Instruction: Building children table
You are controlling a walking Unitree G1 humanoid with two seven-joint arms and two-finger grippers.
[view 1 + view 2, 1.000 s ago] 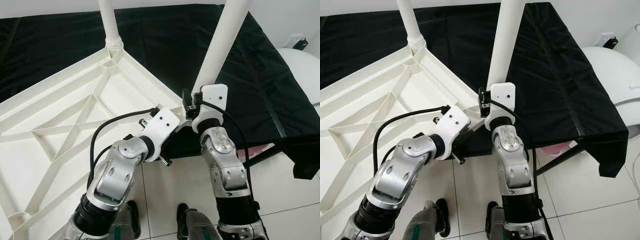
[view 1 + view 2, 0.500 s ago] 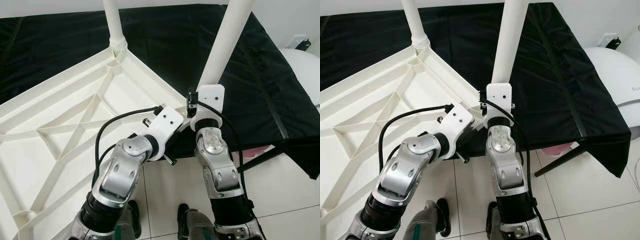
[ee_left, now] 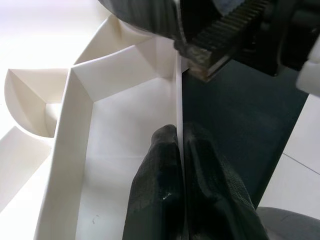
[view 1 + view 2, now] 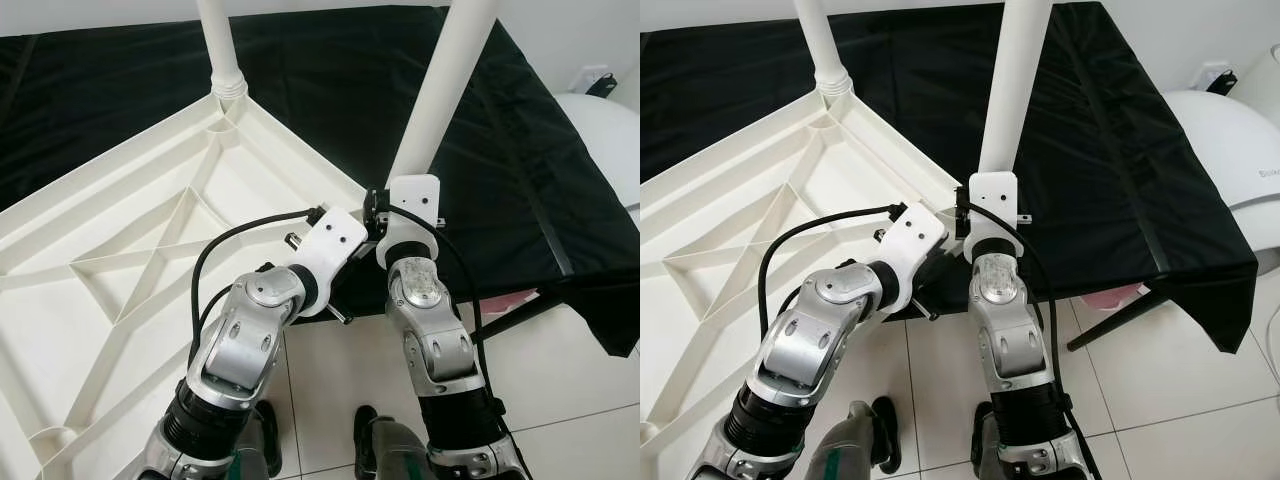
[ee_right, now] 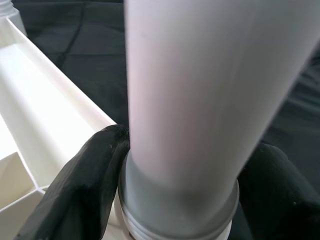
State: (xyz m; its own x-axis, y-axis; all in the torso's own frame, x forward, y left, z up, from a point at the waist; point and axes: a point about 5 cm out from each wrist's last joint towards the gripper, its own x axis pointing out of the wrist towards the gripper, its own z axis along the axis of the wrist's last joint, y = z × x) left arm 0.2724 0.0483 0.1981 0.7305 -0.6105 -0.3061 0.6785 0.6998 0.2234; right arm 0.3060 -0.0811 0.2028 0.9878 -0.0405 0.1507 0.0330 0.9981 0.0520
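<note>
The white children's tabletop [image 4: 120, 230] lies upside down on a black-covered table, ribbed underside up. One white leg [image 4: 222, 50] stands in its far corner. A second white leg [image 4: 440, 90] rises at a slight tilt from the near right corner. My right gripper [image 5: 182, 175] is shut around this leg [image 5: 200, 90] just above its grey collar, with a black finger [image 5: 90, 170] on either side. My left gripper [image 3: 179, 131] is shut on the tabletop's thin rim [image 3: 178, 95] close to that corner.
The black cloth [image 4: 330, 90] hangs over the table's near and right edges. A white rounded object [image 4: 610, 130] stands at the right. Below are tiled floor [image 4: 560, 370], a black table strut [image 4: 1120, 320] and something pink [image 4: 1110, 297] under the cloth.
The view has swayed a little. Both grippers keep their holds; my right wrist has edged slightly left around the leg.
</note>
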